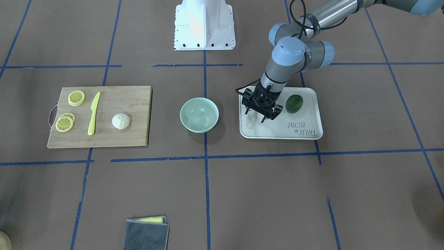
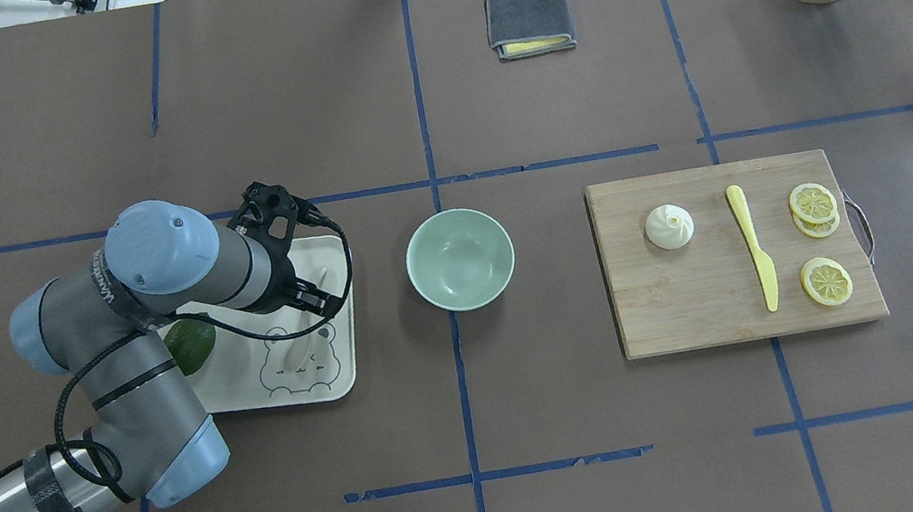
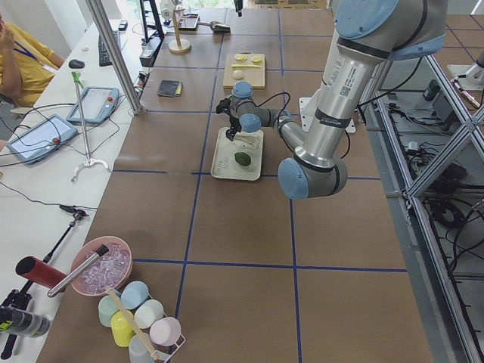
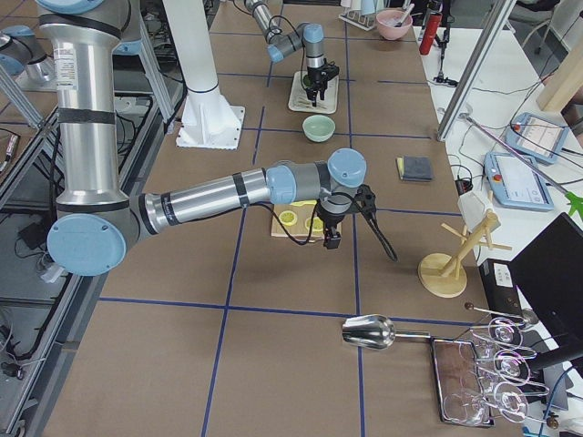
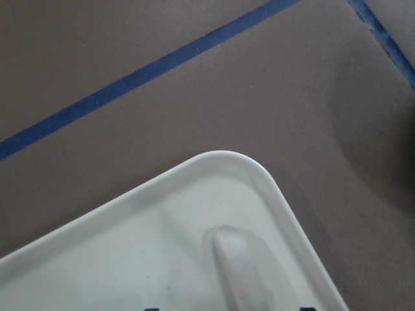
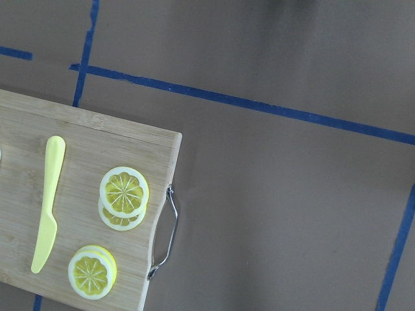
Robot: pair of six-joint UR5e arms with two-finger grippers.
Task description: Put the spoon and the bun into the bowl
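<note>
Straddles the spoon (image 1: 250,122) with the fingers (image 1: 247,111) of the left gripper (image 1: 255,117) spread apart, one on each side of the handle and nothing clamped. Lies flat on the white tray (image 1: 277,131), that spoon, along the edge toward the bowl (image 1: 199,129), with a dark green avocado (image 1: 294,103) on the tray's far side from it.

From overhead: tray left of the bowl, wooden cutting board (image 2: 702,299) right of it. Carries the bun (image 2: 669,226) nearest the bowl, then a yellow knife (image 2: 754,247) and lemon slices (image 2: 813,204).

Hangs above the board's lemon end, the right gripper (image 4: 328,238) — spread wide.
</note>
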